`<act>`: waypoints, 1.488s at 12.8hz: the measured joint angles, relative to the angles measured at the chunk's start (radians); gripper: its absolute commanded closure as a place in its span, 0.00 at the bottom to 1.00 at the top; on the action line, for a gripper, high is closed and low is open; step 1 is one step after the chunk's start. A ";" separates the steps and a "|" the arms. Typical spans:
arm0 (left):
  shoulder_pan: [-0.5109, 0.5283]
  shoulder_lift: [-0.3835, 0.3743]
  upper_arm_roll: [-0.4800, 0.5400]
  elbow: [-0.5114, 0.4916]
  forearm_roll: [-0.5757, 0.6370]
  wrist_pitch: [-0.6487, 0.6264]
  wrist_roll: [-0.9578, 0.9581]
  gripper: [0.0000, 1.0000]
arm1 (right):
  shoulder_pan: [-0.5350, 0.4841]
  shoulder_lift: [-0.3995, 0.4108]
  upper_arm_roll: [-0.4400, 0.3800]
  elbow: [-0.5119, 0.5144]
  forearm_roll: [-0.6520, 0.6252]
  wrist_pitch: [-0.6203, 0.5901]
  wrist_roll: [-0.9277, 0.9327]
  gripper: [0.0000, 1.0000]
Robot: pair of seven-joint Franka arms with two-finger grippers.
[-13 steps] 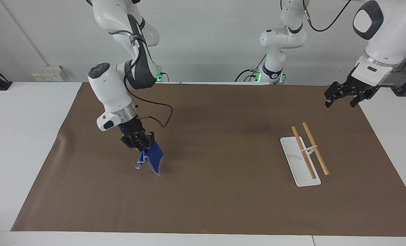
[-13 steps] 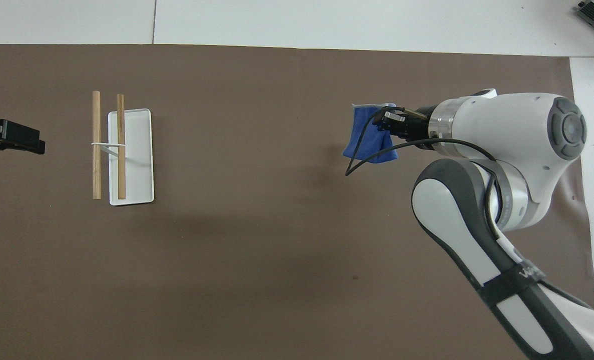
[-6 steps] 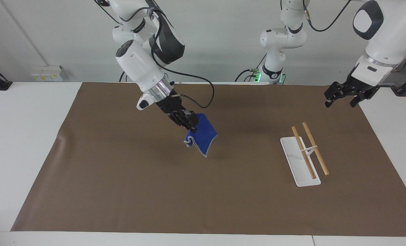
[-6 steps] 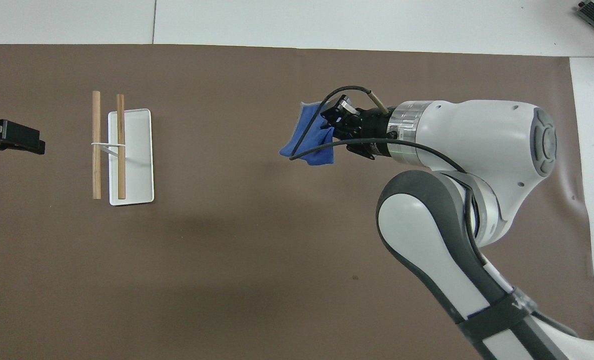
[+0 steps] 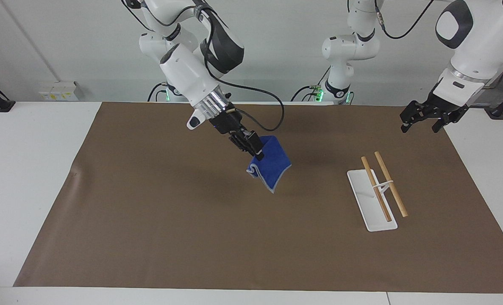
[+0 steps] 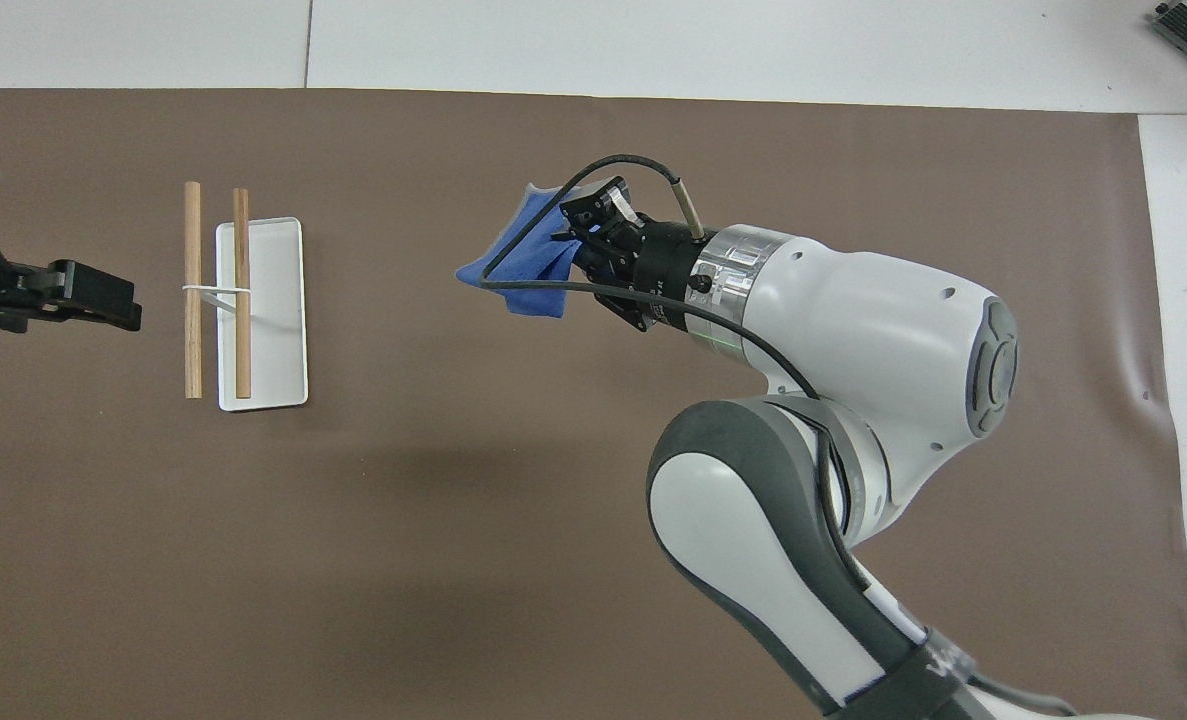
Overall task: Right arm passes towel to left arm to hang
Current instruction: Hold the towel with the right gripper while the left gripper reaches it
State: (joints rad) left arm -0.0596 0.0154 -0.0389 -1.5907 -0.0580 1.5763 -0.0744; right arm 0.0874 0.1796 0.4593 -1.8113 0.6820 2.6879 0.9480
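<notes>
The right tool (image 5: 257,153) is clamped tight on one corner of the single blue towel (image 5: 271,165), so the cloth hangs free above the middle of the brown mat (image 5: 192,220), easy to hand over. The left tool (image 5: 423,118) waits wide open and empty over the mat's edge beside one white rack (image 5: 372,203) with two wooden rails.

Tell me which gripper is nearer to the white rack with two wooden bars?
Left. The left gripper hangs open over the brown mat's edge beside the white rack with two wooden bars. The right gripper holds the small blue towel above the mat's middle.
</notes>
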 measured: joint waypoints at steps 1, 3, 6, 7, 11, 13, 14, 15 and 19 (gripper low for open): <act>-0.020 -0.015 -0.014 -0.030 -0.068 0.000 -0.089 0.00 | 0.000 0.001 0.000 0.008 0.001 0.000 0.024 1.00; -0.039 -0.050 -0.032 -0.107 -0.234 0.034 -0.290 0.00 | 0.001 0.004 0.000 0.022 0.001 0.000 0.052 1.00; -0.039 -0.096 -0.071 -0.229 -0.394 0.226 -0.563 0.00 | 0.003 0.010 0.000 0.027 0.002 0.000 0.065 1.00; -0.040 -0.107 -0.093 -0.266 -0.426 0.307 -0.648 0.00 | 0.004 0.012 0.000 0.028 0.002 0.000 0.065 1.00; -0.042 -0.123 -0.136 -0.350 -0.514 0.552 -0.845 0.00 | 0.012 0.018 0.000 0.028 0.002 0.000 0.065 1.00; -0.044 -0.127 -0.147 -0.402 -0.578 0.690 -0.887 0.00 | 0.012 0.020 0.000 0.028 0.002 0.000 0.065 1.00; -0.046 -0.127 -0.159 -0.426 -0.599 0.753 -0.908 0.00 | 0.012 0.020 0.000 0.028 0.002 0.000 0.065 1.00; -0.051 -0.127 -0.169 -0.448 -0.623 0.809 -0.921 0.00 | 0.012 0.020 0.000 0.028 0.002 0.000 0.065 1.00; -0.062 -0.084 -0.247 -0.484 -0.721 0.992 -0.947 0.00 | 0.014 0.022 0.000 0.028 0.002 -0.002 0.065 1.00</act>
State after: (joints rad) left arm -0.1214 -0.0683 -0.2859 -2.0744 -0.7792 2.5687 -1.0215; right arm 0.1018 0.2019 0.4592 -1.7834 0.6835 2.6862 1.0135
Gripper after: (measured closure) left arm 0.000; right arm 0.850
